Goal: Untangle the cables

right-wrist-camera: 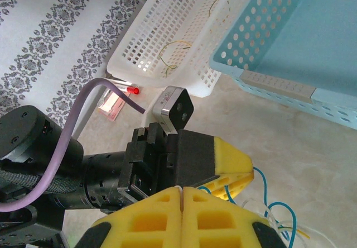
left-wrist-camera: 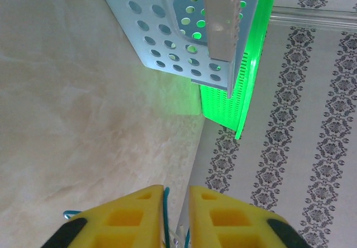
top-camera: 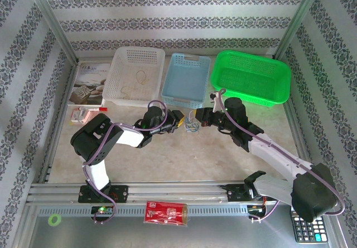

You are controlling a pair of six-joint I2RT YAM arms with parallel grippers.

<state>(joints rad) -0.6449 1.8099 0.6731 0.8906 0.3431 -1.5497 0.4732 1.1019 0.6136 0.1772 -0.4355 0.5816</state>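
The cables point(top-camera: 192, 126) are a small knot of thin blue-green, white and yellow cords on the table just in front of the blue basket, between my two grippers. My left gripper point(top-camera: 183, 123) reaches in from the left. In its wrist view a blue-green cord point(left-wrist-camera: 165, 200) and a white strand run between its yellow fingers, with a narrow gap left at the tips point(left-wrist-camera: 175, 191). My right gripper point(right-wrist-camera: 182, 191) is shut, with a white strand pinched in its seam. Past it lies the left gripper point(right-wrist-camera: 251, 172), with loops of the cables point(right-wrist-camera: 273, 211) trailing from its tip.
Three baskets stand along the back: white point(top-camera: 136, 75) with a thin yellowish cord inside, blue point(top-camera: 187, 79) and green point(top-camera: 254, 76). A booklet point(top-camera: 89, 80) and a pink packet point(top-camera: 86, 115) lie at the left. A red box point(top-camera: 166, 211) and a calculator point(top-camera: 307, 228) sit on the near rail.
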